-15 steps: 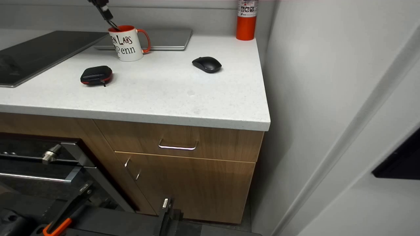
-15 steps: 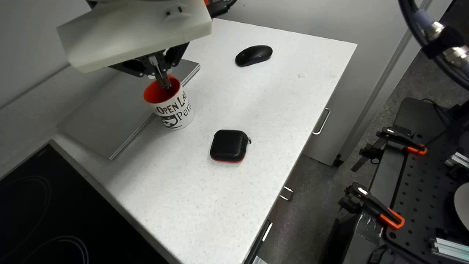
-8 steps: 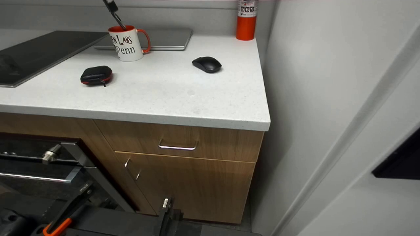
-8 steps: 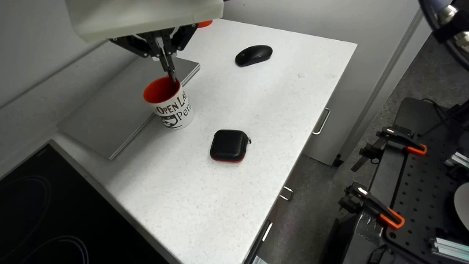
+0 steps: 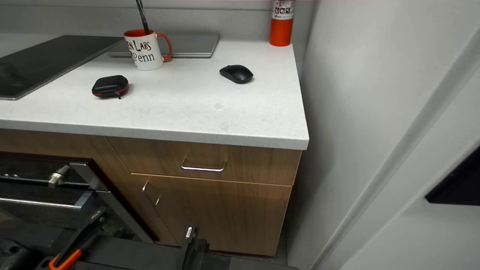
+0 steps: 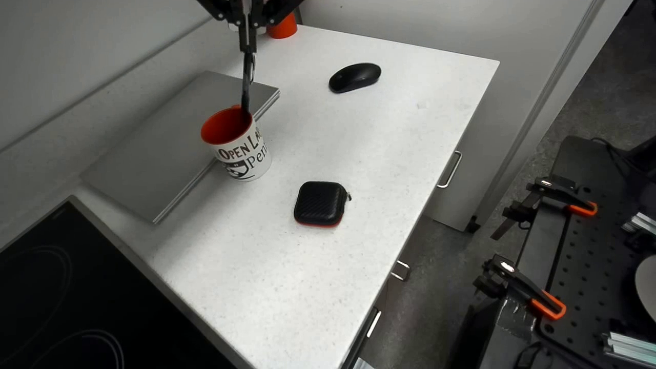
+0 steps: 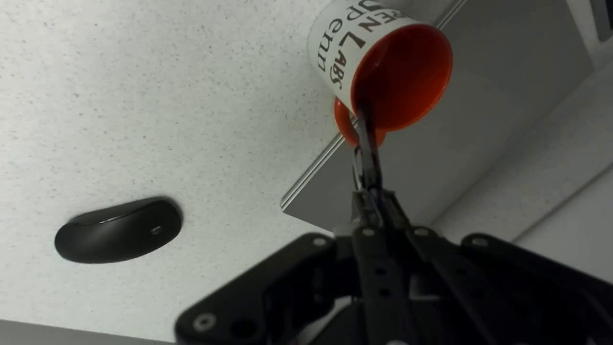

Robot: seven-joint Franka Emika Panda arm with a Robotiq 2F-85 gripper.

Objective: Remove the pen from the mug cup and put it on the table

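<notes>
In the gripper [image 6: 248, 50], pinching the pen [image 6: 246, 86] by its top, with its lower end inside the mug [image 6: 239, 146]

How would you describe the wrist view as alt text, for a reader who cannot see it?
A gripper holds a dark pen, its far end at the red mouth of a white lettered mug. The mug stands on a white table; a black computer mouse lies at lower left and a flat grey object at right.
</notes>
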